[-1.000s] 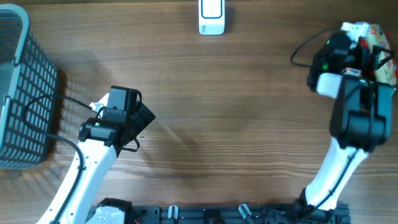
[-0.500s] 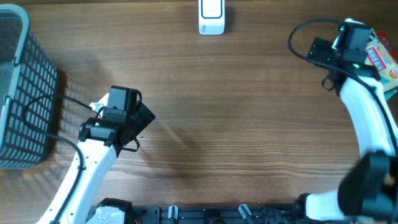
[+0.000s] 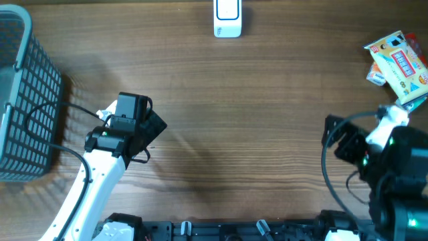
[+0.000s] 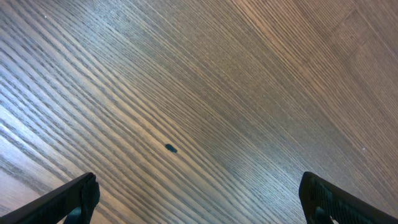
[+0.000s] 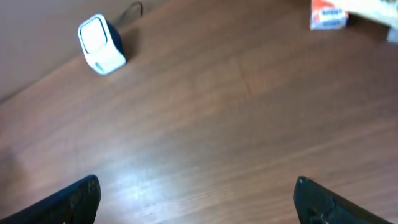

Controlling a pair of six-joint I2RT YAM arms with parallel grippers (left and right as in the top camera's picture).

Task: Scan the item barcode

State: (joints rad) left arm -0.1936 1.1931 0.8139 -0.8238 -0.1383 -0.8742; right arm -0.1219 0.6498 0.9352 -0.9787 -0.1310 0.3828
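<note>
The item, a yellow snack packet with a red-and-white label, lies at the table's far right beside smaller packs; the right wrist view catches one red-and-white pack at its top edge. The white barcode scanner stands at the back middle and shows as a small white unit in the right wrist view. My right gripper is high at the front right, open and empty, well short of the packets. My left gripper is open over bare wood.
A grey wire basket stands at the left edge of the table, close to the left arm's cable. A small dark speck marks the wood under the left gripper.
The right arm has swung from the packets at the far right back toward the front right, empty. The packets now lie uncovered. The left arm has not moved.
</note>
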